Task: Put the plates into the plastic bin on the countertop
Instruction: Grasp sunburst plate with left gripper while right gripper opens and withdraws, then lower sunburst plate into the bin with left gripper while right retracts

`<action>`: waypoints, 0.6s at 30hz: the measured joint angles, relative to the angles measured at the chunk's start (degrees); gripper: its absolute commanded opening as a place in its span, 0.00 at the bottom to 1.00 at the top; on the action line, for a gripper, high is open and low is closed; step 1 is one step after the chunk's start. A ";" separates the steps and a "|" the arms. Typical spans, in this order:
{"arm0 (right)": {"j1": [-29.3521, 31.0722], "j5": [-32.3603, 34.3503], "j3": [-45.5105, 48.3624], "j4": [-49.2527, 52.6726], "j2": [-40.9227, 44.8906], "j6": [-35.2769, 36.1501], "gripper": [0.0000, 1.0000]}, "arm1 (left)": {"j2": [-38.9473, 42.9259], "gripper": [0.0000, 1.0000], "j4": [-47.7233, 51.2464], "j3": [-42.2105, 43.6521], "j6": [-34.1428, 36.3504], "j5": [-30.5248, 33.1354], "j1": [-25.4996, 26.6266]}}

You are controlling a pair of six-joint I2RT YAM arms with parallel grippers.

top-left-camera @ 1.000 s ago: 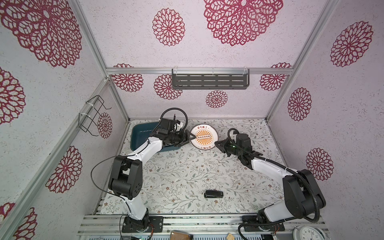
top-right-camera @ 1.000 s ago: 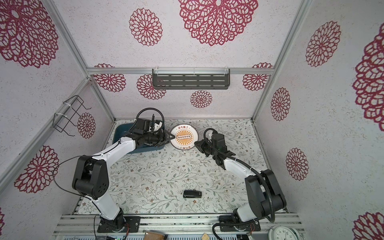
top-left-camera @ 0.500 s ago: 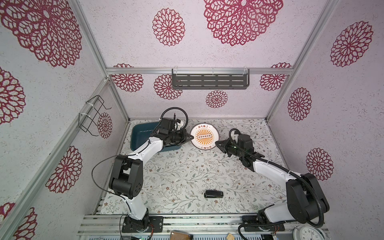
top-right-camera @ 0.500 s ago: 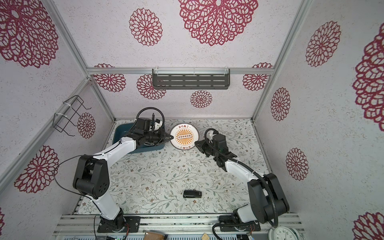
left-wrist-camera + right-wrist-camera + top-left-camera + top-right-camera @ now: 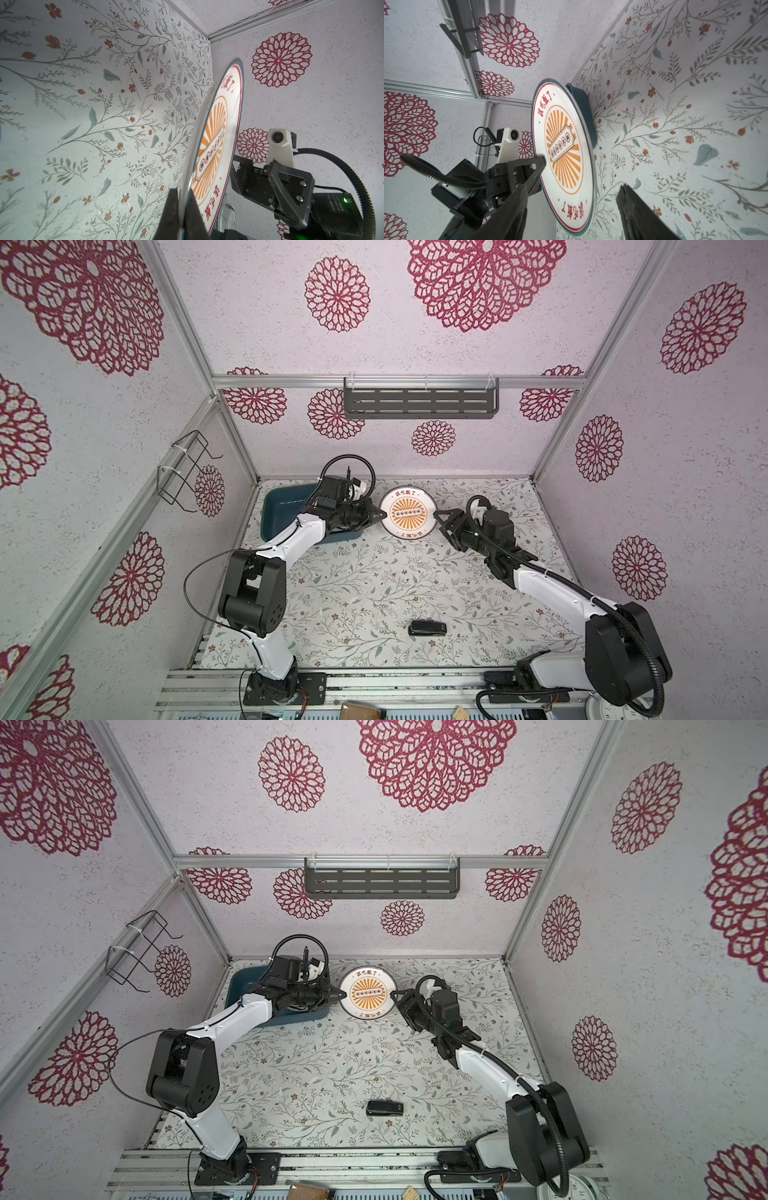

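Our left pincer (image 5: 383, 515) now clamps the plate (image 5: 408, 513) at its 9 o'clock rim as our right pincer (image 5: 440, 522) springs wide at 3 o'clock, freeing us to carry it to the plastic bin (image 5: 282, 506).

Plate (image 5: 408, 514): white, teal rim, red lettering, orange sunburst; face-up, rim pinched at 9 o'clock by left gripper (image 5: 382, 515) | Plastic bin (image 5: 273, 515): dark teal, at plate's 9 o'clock, on vine-printed countertop (image 5: 374, 580).

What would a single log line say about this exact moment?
left gripper: shut on plate rim | right gripper: open at opposite rim | plate: in air, beside plastic bin
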State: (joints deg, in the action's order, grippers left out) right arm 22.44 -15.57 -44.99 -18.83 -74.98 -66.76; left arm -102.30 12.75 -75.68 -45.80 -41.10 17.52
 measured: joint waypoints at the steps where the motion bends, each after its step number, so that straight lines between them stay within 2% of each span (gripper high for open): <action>1: -0.02 1.31 0.17 0.39 1.20 0.42 0.86 | -0.13 0.00 -0.04 -0.02 -0.13 0.02 0.00; 7: 0.00 8.90 0.37 4.63 8.70 4.02 0.99 | -0.59 0.00 -0.76 -0.04 -1.22 0.04 0.00; 18: -0.02 16.72 -1.60 12.96 10.54 10.25 0.99 | -2.43 0.00 -1.90 -1.84 -1.90 -0.15 -1.03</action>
State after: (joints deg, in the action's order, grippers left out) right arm 22.41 1.15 -46.59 -5.87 -64.45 -56.51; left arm -104.73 10.85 -77.52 -47.70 -41.25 16.49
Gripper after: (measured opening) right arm 0.989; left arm 0.070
